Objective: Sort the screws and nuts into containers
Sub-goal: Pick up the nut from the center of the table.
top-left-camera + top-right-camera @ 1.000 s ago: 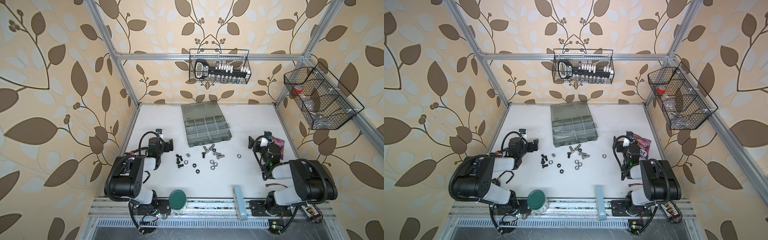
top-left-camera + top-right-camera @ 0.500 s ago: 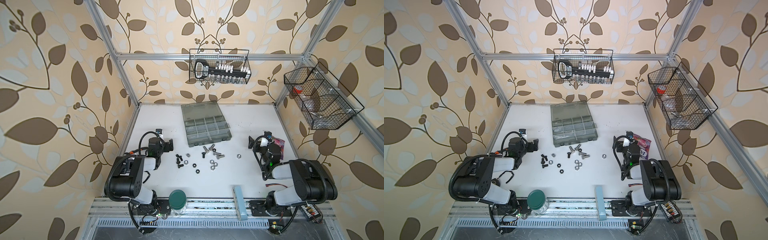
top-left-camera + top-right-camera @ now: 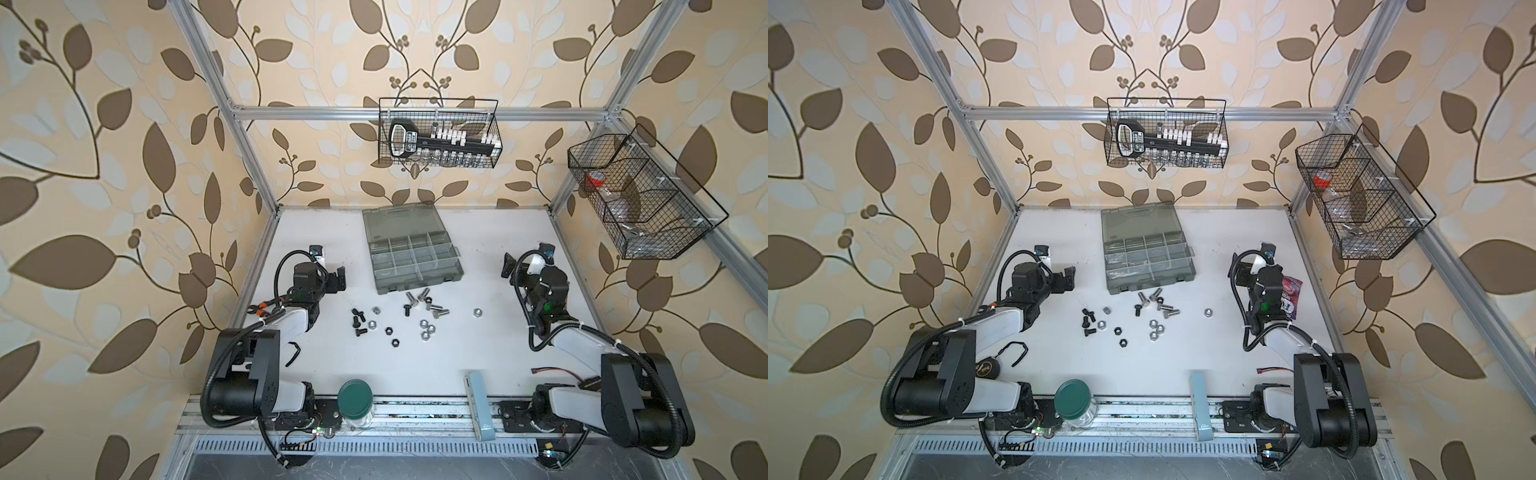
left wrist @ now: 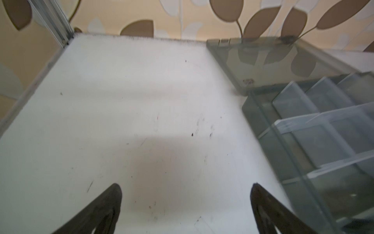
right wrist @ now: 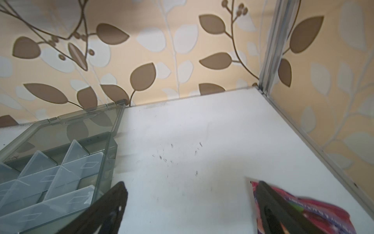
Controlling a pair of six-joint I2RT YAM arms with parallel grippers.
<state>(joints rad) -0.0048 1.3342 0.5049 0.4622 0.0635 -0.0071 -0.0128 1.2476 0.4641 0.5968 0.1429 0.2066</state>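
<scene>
Low at either side of the white worktop point(image 3: 415, 365), the left end effector point(image 4: 185, 188) and right end effector point(image 5: 192, 183) are each spread wide, gripping nothing. A pink packet point(image 3: 1292, 291) lies just beside the right one. The screws point(image 3: 432, 306) and nuts point(image 3: 427, 328) lie scattered loose between them, just in front of the containers point(image 3: 415, 259), grey compartments with the lid point(image 3: 392, 220) folded back flat. A green-lidded jar point(image 3: 354, 395) stands at the front edge.

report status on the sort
Both open, empty: left end effector, right end effector. On table, loose: screws, nuts, near open case. Pink packet beside right end effector.
</scene>
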